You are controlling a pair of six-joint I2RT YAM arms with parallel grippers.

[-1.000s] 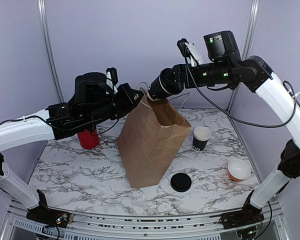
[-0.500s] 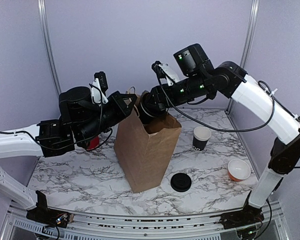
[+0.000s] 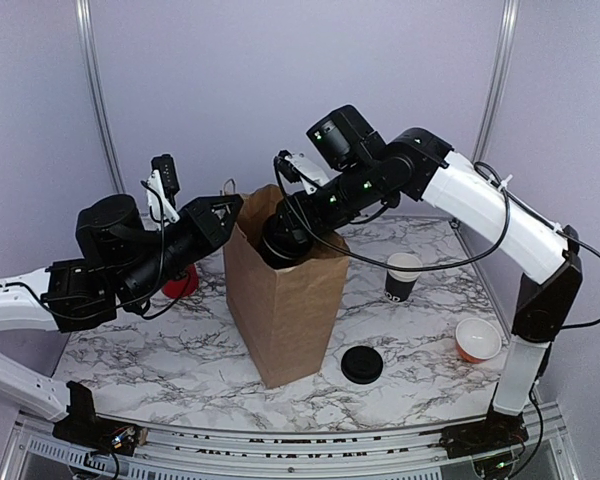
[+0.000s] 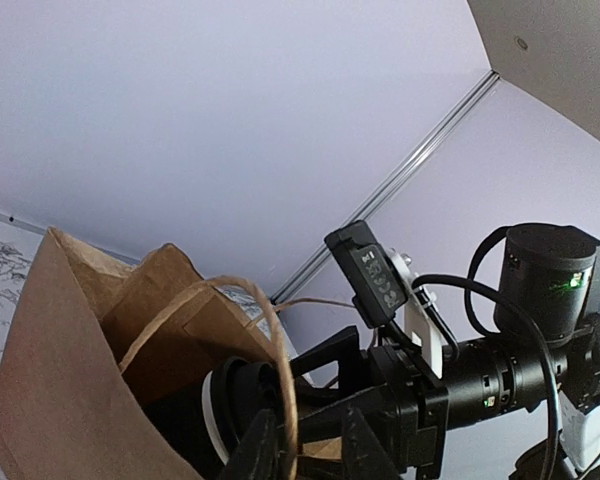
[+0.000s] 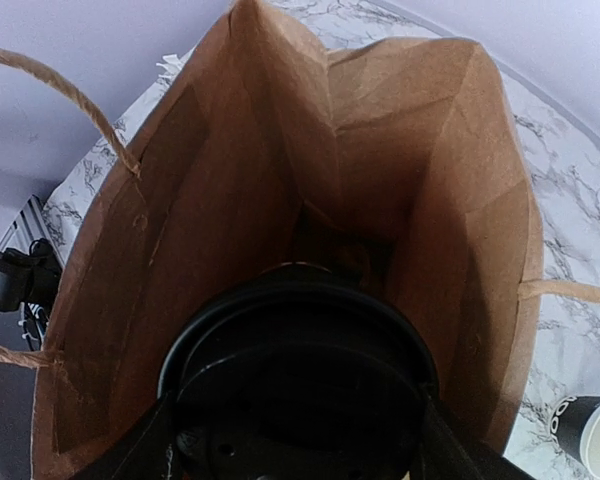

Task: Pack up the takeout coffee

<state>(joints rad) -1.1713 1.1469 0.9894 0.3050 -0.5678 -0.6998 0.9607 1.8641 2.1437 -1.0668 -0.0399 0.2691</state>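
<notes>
Lab test cell: lilac panel walls [image 3: 240, 90], marble-print table [image 3: 160, 350].

White print on the open cup [image 3: 401, 277] is too small (unreadable).

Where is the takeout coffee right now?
In the right wrist view the takeout coffee sits between the right gripper fingers, inside the mouth of the brown paper bag at table centre.

Coffee cup [image 5: 300, 370] inside bag [image 3: 280, 310]
</notes>
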